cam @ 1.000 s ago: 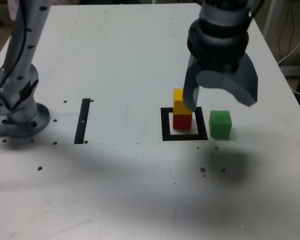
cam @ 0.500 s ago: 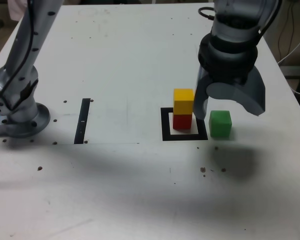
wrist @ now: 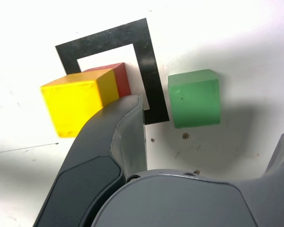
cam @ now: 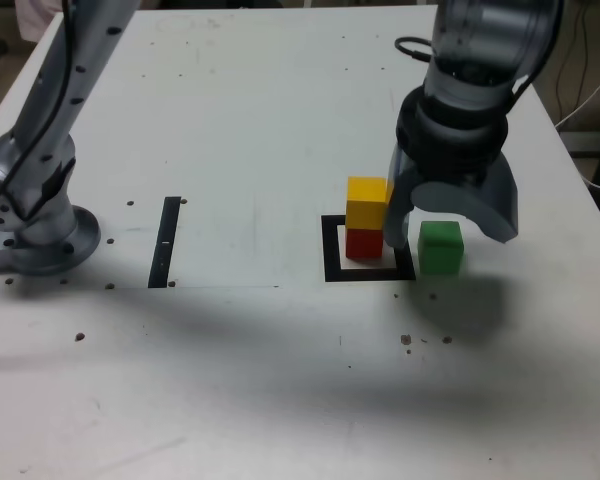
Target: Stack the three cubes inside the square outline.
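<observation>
Shifted off the yellow cube [cam: 366, 202], the wide-open, empty claw [cam: 448, 222] now straddles the green cube [cam: 441, 247]

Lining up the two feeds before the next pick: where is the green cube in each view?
Exterior view: the green cube sits on the table just off the square outline, on the exterior view's right, below the open gripper.
Wrist view: the green cube lies beside the outline's black border, between the jaws.
Shared landmark: the yellow cube on the red cube.

Yellow cube [cam: 367, 201] sits on red cube [cam: 363, 242] inside the black square [cam: 332, 250]; green cube [cam: 441, 247] rests just outside its right edge in the exterior view.
</observation>
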You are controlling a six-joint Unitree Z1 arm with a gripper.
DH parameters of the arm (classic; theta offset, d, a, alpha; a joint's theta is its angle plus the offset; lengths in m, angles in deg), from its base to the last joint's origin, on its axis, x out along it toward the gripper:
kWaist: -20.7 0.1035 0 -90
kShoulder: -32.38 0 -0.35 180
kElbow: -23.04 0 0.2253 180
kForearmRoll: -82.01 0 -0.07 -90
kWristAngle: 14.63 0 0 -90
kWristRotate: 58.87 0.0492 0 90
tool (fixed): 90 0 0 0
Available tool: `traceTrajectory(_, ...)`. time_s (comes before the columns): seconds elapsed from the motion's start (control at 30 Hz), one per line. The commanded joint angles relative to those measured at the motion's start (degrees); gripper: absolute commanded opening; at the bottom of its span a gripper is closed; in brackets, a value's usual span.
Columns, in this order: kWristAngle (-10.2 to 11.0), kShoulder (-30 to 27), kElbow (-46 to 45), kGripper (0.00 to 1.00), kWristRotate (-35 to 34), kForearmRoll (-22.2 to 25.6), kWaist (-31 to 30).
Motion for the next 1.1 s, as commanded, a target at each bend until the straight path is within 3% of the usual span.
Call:
traceTrajectory(0.0,0.0,0.3,-0.1,0.99,0.1,-0.3,0.1)
traceTrajectory(0.7,0.1,2.7,-1.4,0.99,0.4,-4.5,0.8)
traceTrajectory(1.07,-1.9,4.5,-1.5,0.88,1.8,-5.0,2.3)
